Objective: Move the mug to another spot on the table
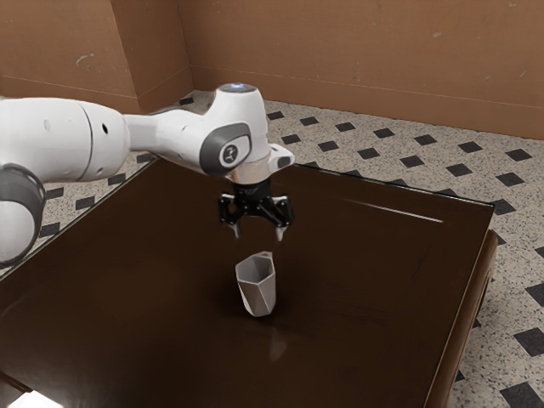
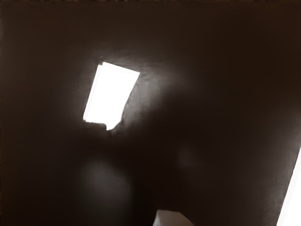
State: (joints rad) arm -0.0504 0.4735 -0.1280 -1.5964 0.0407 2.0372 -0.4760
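Wrist view dim; bright rectangular glare (image 2: 110, 96) on glossy table (image 2: 225, 94).

A bare indoor room (homelike): brown walls (image 1: 357, 42), speckled floor (image 1: 408, 144) with black diamonds, dark glossy table (image 1: 127, 297).

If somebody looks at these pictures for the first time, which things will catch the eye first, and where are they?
The white arm reaches in from the exterior view's left, its black end effector open and hanging just above a pale grey mug. The mug stands upright near the middle of the dark glossy table. In the wrist view, a bright white patch shines on the tabletop.
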